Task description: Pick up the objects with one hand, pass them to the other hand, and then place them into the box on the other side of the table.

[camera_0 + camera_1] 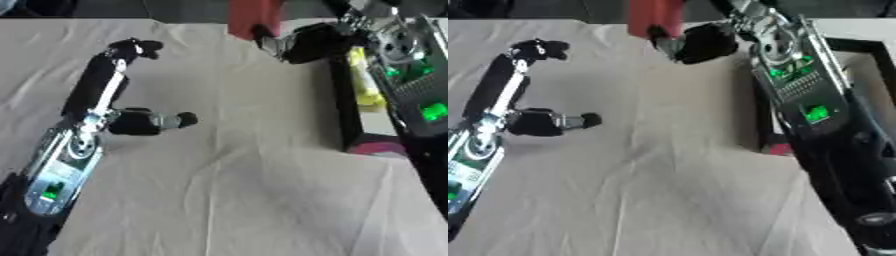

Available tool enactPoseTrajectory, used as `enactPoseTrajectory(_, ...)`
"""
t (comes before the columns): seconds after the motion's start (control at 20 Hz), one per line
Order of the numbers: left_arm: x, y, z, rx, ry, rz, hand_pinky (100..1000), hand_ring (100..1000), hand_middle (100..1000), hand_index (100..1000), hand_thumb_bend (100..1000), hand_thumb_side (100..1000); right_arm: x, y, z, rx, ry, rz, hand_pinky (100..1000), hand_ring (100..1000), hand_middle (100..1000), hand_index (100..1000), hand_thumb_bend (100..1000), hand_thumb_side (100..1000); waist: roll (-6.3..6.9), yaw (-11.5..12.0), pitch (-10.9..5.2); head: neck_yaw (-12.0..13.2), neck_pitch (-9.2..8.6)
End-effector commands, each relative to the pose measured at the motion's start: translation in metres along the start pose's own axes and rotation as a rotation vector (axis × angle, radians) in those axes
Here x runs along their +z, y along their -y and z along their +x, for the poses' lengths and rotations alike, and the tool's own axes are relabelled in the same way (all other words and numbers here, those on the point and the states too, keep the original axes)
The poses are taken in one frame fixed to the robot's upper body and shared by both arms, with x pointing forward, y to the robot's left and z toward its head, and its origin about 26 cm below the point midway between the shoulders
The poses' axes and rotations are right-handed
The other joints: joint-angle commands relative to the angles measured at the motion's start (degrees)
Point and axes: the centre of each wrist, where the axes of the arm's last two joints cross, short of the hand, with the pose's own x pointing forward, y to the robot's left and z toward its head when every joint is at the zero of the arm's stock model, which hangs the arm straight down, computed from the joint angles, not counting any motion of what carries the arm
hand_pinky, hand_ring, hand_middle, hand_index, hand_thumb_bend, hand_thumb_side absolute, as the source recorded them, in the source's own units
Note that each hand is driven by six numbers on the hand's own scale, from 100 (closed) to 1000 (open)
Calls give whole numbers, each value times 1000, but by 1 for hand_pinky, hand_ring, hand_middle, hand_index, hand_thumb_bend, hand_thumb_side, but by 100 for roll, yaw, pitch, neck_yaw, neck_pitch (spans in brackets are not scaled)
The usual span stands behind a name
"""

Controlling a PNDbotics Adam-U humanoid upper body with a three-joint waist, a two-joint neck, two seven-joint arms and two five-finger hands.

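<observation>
The left robot hand lies over the left side of the worktop. The right robot hand is at the far edge, right of centre, holding a block. The box stands along the right side, with a yellow object inside it.

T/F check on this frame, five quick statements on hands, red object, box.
1. The right hand holds a red object. True.
2. The left hand grips the red object. False: it holds nothing, fingers extended over the cloth.
3. A yellow item lies in the black-rimmed box. True.
4. The box sits on the robot's left. False: it is on the right.
5. The red object rests in the box. False: it is held above the table's far edge.
</observation>
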Motion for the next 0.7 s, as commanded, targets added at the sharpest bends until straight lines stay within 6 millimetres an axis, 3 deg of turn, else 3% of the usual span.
enactPoseTrajectory(0.05,1,-17,-6,-37,-2,46,789,739,638,826,852,482,13,33,-14,26,-68,-128,930,736,530,547,100,100,66,-10,-245,-138,25)
enactPoseTrajectory(0.45,5,-30,-12,-51,-27,104,789,738,638,822,845,478,41,61,-61,71,-262,-249,929,737,531,549,100,100,81,-33,-244,-561,12)
enactPoseTrajectory(0.7,6,-38,-14,-57,-39,141,789,739,639,823,843,474,61,68,-90,98,-380,-285,929,737,531,549,100,100,92,-35,-244,-811,-139)
